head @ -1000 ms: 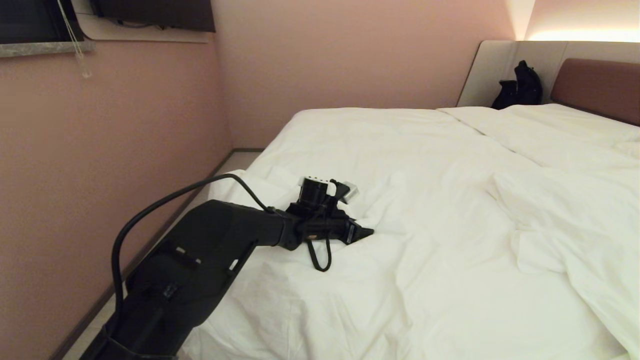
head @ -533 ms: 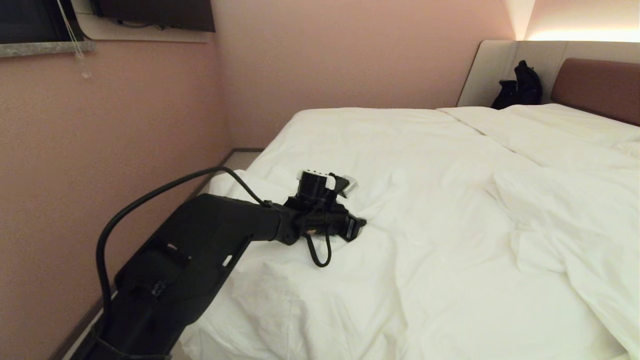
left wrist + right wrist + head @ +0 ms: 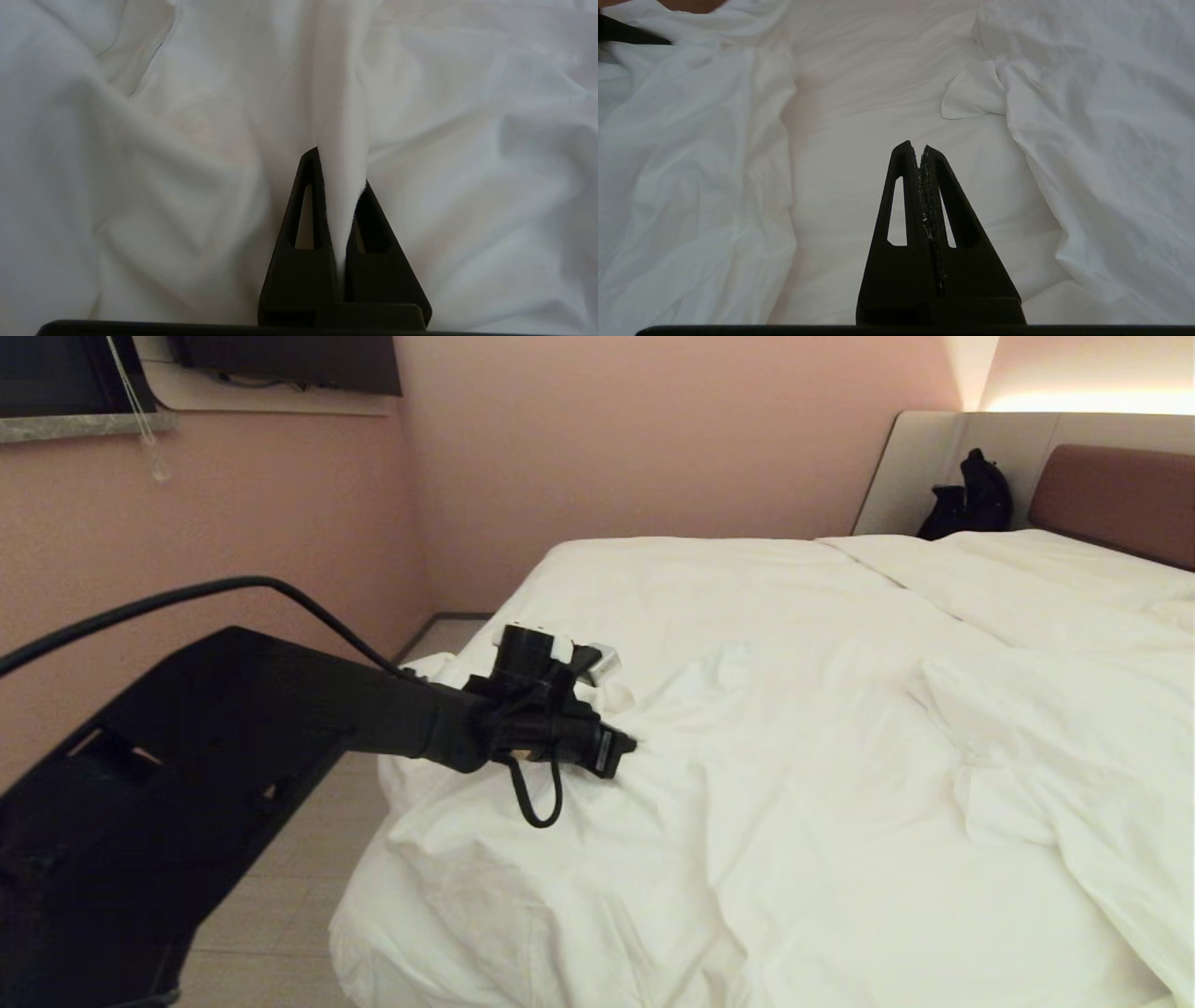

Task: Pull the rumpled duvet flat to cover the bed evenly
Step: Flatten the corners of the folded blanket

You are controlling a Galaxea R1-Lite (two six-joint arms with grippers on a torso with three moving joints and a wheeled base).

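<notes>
White duvet (image 3: pixel 341 116) fold sits pinched between the clamped left gripper's (image 3: pixel 338 177) fingers.

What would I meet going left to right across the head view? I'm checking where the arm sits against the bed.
Left arm → left gripper, its jaws shut on a fold of the duvet → black bag → reddish-brown headboard.

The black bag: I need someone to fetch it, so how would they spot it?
Look to the head of the bed, where the reddish-brown headboard sits in a beige panel. The black bag leans there, the only dark thing beside the white bedding.
</notes>
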